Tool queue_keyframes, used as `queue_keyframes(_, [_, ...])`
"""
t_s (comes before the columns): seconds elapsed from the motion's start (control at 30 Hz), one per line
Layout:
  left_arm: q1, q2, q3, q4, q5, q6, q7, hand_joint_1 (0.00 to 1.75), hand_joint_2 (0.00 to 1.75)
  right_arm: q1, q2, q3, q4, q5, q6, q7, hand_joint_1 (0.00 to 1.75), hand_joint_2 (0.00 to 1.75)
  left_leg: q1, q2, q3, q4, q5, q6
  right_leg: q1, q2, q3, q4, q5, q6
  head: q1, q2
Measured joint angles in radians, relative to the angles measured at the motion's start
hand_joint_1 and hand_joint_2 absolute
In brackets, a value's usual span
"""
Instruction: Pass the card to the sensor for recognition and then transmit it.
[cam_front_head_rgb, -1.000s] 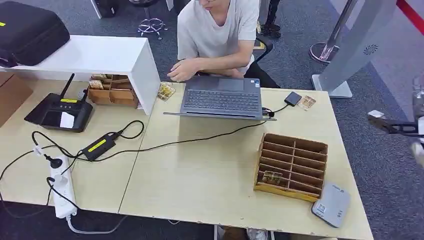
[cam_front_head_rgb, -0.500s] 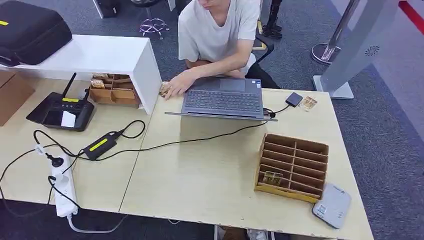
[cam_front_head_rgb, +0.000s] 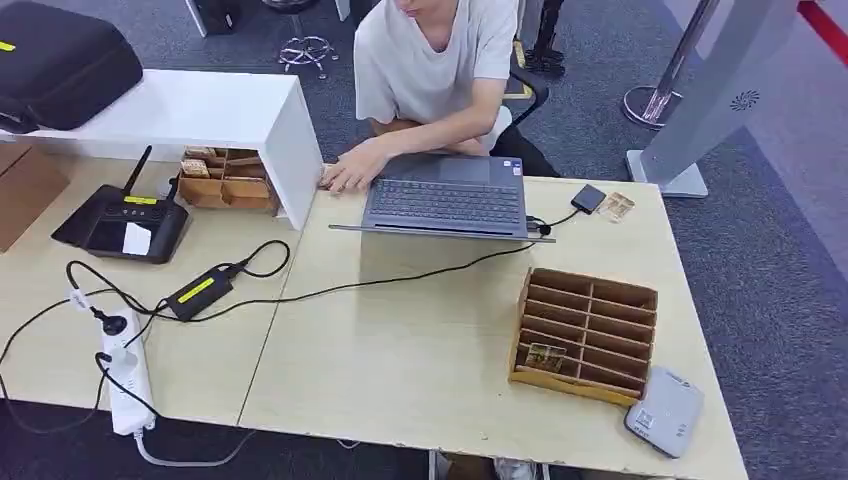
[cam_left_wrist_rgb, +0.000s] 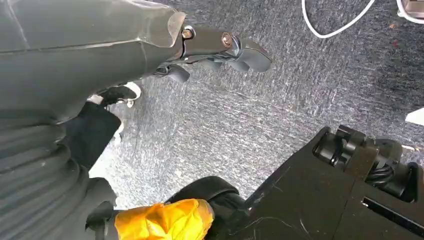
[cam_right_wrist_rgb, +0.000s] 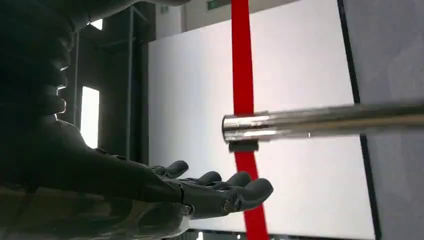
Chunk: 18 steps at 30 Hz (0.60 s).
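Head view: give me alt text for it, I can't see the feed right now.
A person sits behind a light wooden table, one hand by an open laptop. A slotted wooden organiser holding a card stands near the right, a grey sensor beside it.

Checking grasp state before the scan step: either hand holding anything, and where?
Nothing held. The right hand is open with its fingers stretched out, and the left hand hangs bare above the carpet.

A patterned card (cam_front_head_rgb: 545, 355) lies in the wooden organizer (cam_front_head_rgb: 584, 333) beside the grey sensor (cam_front_head_rgb: 664, 411)
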Motion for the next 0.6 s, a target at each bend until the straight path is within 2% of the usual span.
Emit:
queue_keyframes(0.17, [-0.002,-0.001,0.0,0.0,-0.006,-0.001,0.009,0.0,1.75,0.086,0.002,-0.038,0.005,-0.033,0.056,0.0,0.0,1.75,0.0,0.004,0.002,0.0,-0.001,0.001,0.0,0.003,0.0,0.0,0.0,0.0,0.0,0.0])
queue_keyframes(0.27, [-0.003,-0.004,0.0,0.0,-0.009,-0.001,0.014,0.0,1.75,0.177,0.028,-0.07,0.013,-0.074,0.068,0.019,0.0,1.75,0.0,0.0,0.002,0.0,-0.001,0.001,0.0,0.0,0.001,-0.001,-0.001,0.001,0.0,0.0])
queue_keyframes(0.43, [-0.004,-0.007,0.0,0.0,-0.009,-0.001,0.029,0.0,1.75,0.31,0.127,-0.119,0.034,-0.115,0.113,0.05,0.0,1.75,0.001,0.002,0.003,-0.001,-0.002,0.0,0.001,0.001,0.001,0.0,-0.002,0.0,0.0,0.0])
queue_keyframes(0.6, [-0.005,-0.008,0.0,0.0,-0.005,-0.01,0.04,0.0,1.75,0.365,0.249,-0.141,0.049,-0.131,0.172,0.075,0.0,1.75,0.001,0.007,0.004,-0.002,-0.002,-0.001,0.001,0.006,0.0,0.0,-0.002,-0.001,0.0,0.0])
